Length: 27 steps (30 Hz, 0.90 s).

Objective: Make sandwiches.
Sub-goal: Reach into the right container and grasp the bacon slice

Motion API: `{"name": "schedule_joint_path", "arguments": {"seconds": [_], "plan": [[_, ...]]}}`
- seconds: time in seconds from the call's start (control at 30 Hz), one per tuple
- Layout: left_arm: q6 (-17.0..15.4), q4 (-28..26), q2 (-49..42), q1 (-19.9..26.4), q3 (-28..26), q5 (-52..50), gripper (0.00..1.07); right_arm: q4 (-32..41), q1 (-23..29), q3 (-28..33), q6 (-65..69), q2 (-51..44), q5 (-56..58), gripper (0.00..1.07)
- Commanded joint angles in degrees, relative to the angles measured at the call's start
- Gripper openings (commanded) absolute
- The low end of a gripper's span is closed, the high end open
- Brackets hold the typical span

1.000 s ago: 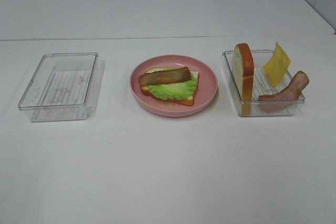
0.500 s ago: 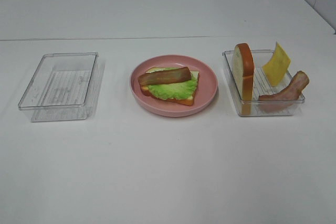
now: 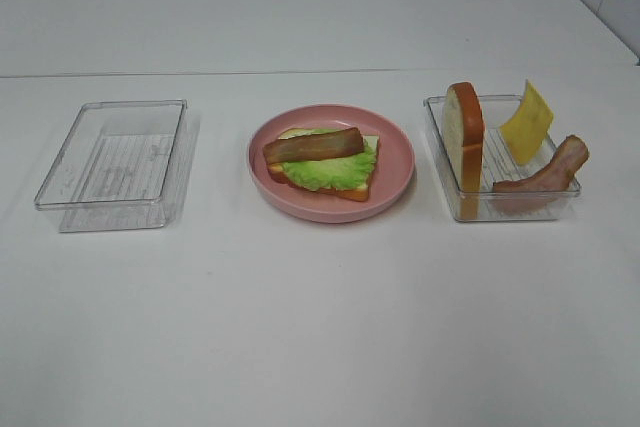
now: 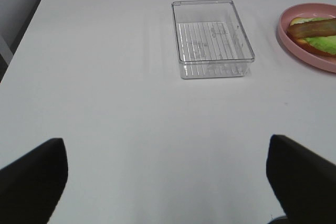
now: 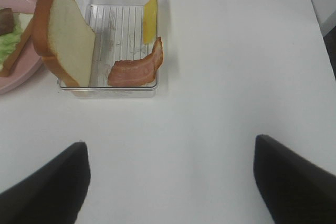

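Unfinished sandwich (image 3: 322, 162) lies flat: bread (image 3: 350, 191), lettuce (image 3: 330, 172), bacon strip (image 3: 314, 144) uppermost.

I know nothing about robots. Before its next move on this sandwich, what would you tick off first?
1. The left gripper open, holding nothing: ok.
2. The right gripper open, holding nothing: ok.
3. On the pink plate, bread base, lettuce, then bacon stacked: ok.
4. The cheese square leans uncovered in the right tray: ok.
5. The second bread slice stands on edge in that tray: ok.
6. Sandwich complete: not ok, cheese and top slice missing.
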Motion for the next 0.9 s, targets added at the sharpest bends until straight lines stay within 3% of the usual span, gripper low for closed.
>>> {"name": "schedule_joint_path", "arguments": {"seconds": [0.03,0.27,0.63,0.7,0.9], "plan": [[0.1,-0.5,-1.0,0.2,0.1,-0.1,0.95,-0.3,-0.2,-3.3,0.6,5.2,0.9,0.84],[0.1,-0.5,-1.0,0.2,0.1,-0.2,0.95,0.0,-0.2,-16.8,0.4,21.8,8.4,0.84],[0.1,-0.5,-1.0,0.2,0.1,-0.2,0.95,1.1,-0.3,-31.8,-3.3,36.4,14.7,0.84],[0.1,-0.5,-1.0,0.2,0.1,-0.2,0.95,4.6,-1.1,-36.0,-7.6,41.1,17.3,0.84],[0.2,-0.5,-1.0,0.2,0.1,-0.2,0.95,11.6,-4.9,-40.2,-12.8,47.5,20.2,0.84]]}}
